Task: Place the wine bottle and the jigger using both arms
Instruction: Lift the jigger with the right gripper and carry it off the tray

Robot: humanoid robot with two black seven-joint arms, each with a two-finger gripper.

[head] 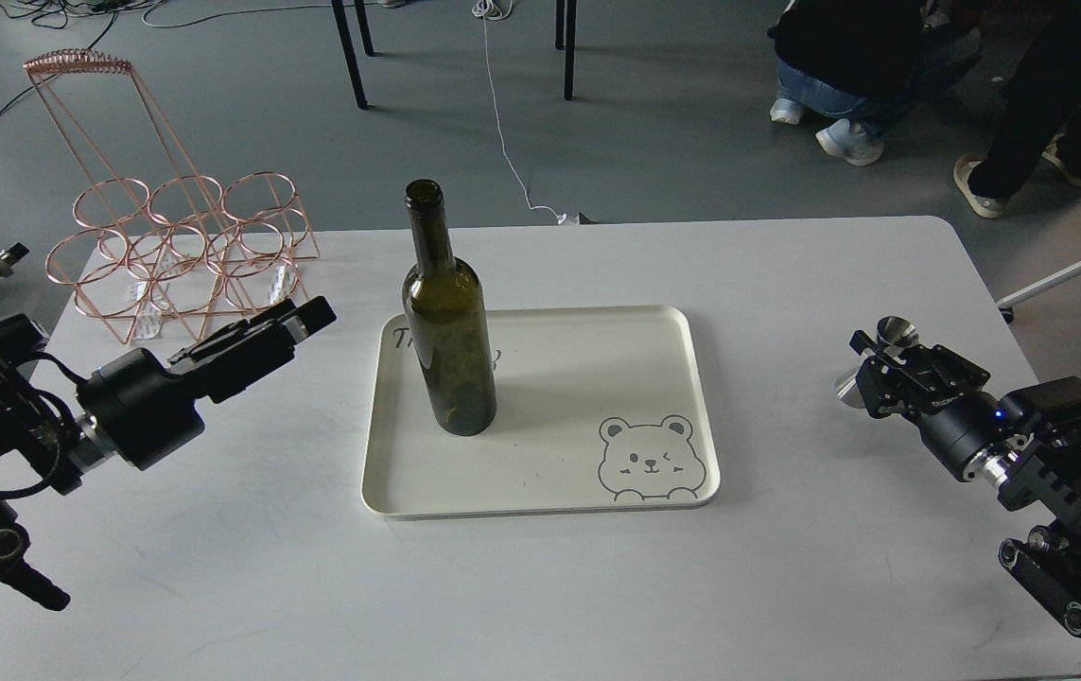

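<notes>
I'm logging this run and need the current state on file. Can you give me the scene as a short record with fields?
wine bottle: upright on the tray, left half, not held
tray: cream, bear drawing at its near right corner, centre of the white table
jigger: in the right claw, right of the tray, not on it
left claw: off the bottle, left of the tray, holding nothing
wire rack: copper, far left corner of the table

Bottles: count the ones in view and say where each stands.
1. The wine bottle stands upright in the left part of the cream tray, mid-table. The copper wire rack at the far left appears to hold none.
</notes>
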